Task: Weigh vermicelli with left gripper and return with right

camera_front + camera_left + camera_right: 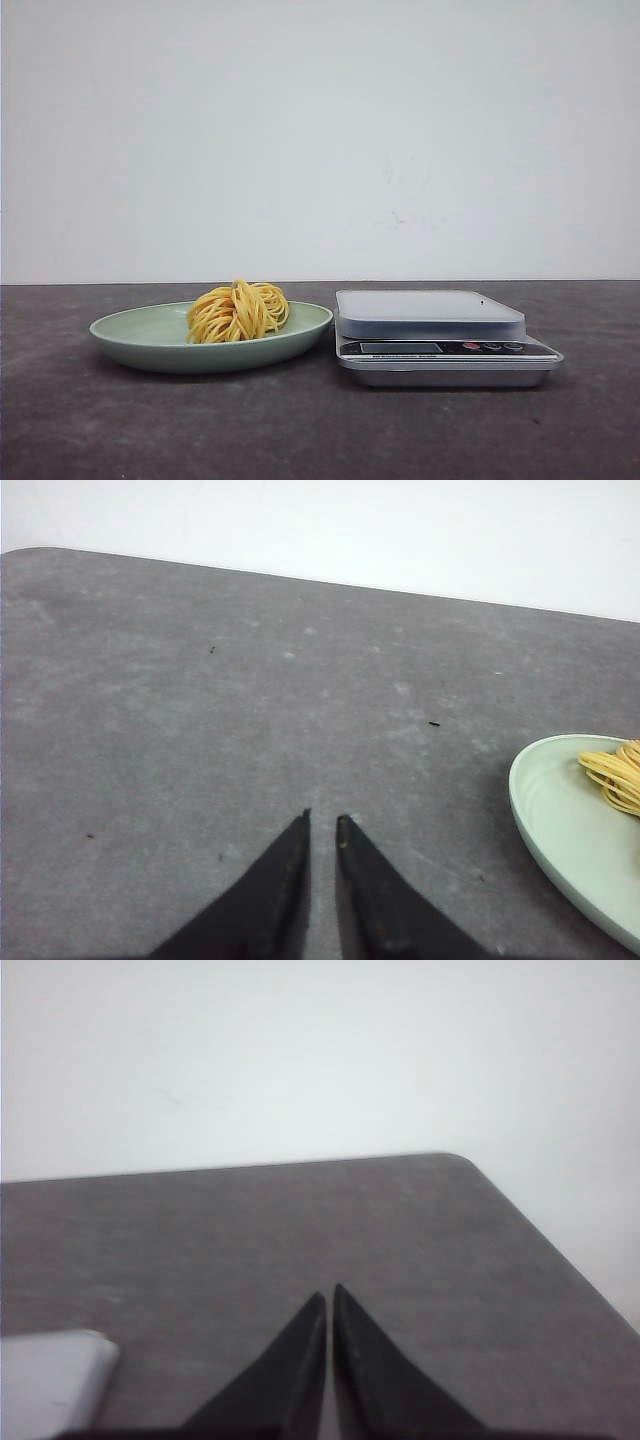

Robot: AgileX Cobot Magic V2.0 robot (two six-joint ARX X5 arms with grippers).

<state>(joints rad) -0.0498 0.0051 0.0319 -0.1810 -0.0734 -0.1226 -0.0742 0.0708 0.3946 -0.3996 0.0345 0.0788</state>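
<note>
A nest of yellow vermicelli [238,311] lies in a shallow pale green plate [120,335] at the left of the table. Right beside it stands a silver kitchen scale [430,312] with an empty platform. Neither arm shows in the front view. In the left wrist view my left gripper [324,818] hovers over bare table, its black fingers nearly together with only a thin slit and nothing between them; the plate [560,820] and some vermicelli [615,772] sit off to one side. My right gripper [328,1292] is shut and empty, near a corner of the scale [50,1375].
The dark grey table [320,430] ends at a white wall behind. A rounded table corner [455,1160] lies beyond the right gripper, and the scale's display and buttons [470,347] face the front.
</note>
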